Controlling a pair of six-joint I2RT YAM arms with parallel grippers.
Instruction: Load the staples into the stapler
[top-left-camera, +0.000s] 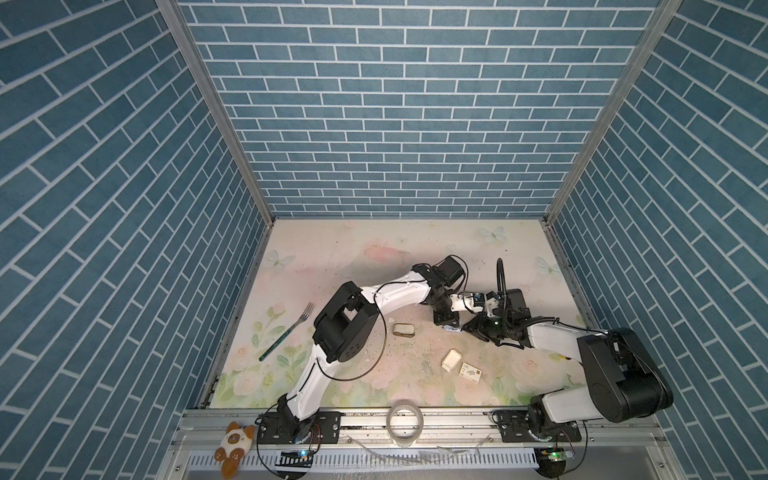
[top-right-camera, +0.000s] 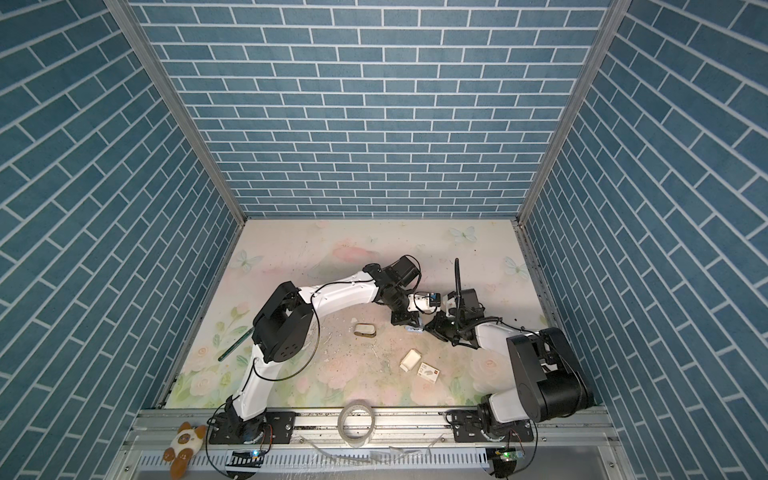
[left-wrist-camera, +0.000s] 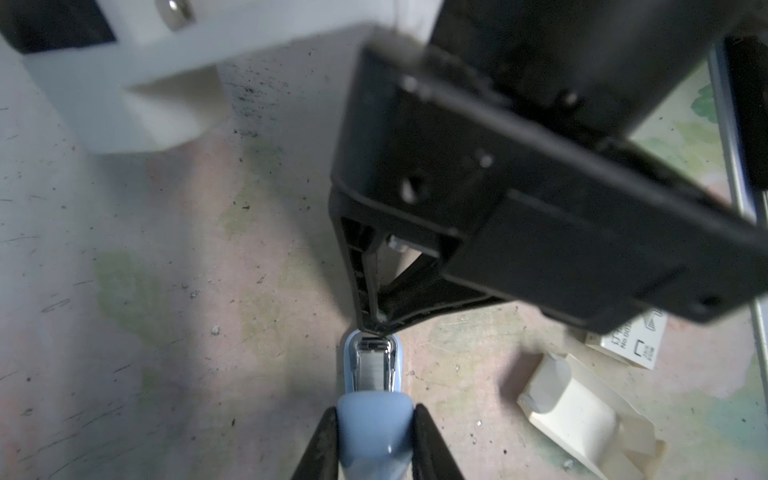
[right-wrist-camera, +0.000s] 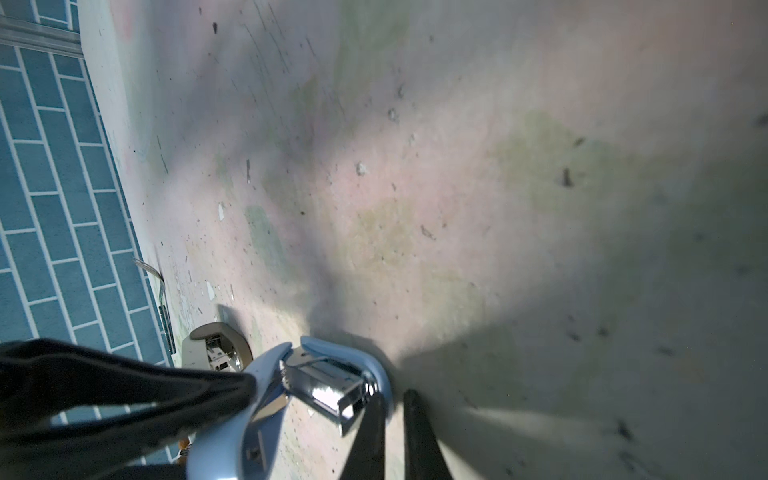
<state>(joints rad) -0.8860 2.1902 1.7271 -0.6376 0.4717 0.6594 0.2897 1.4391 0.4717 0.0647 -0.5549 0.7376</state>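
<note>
The light-blue stapler (left-wrist-camera: 374, 436) lies hinged open on the floral mat, mostly hidden under both grippers in both top views (top-left-camera: 451, 329) (top-right-camera: 415, 329). My left gripper (left-wrist-camera: 376, 411) (top-left-camera: 448, 323) is shut on its blue top cover. Its chrome magazine (left-wrist-camera: 372, 365) (right-wrist-camera: 328, 386) is exposed, with a grey ribbed strip inside. My right gripper (right-wrist-camera: 390, 395) (left-wrist-camera: 376, 329) (top-left-camera: 464, 327) is shut at the stapler's front end, the blue base rim between its fingers. The staples box (top-left-camera: 471, 370) (left-wrist-camera: 627, 349) and its white inner tray (top-left-camera: 451, 360) (left-wrist-camera: 569, 399) lie apart, nearer the front.
A beige, stapler-like object (top-left-camera: 404, 330) (right-wrist-camera: 216, 349) lies left of the grippers. A green-handled fork (top-left-camera: 286, 332) rests by the left wall. A tape roll (top-left-camera: 405, 424) and a plush toy (top-left-camera: 235, 442) sit on the front rail.
</note>
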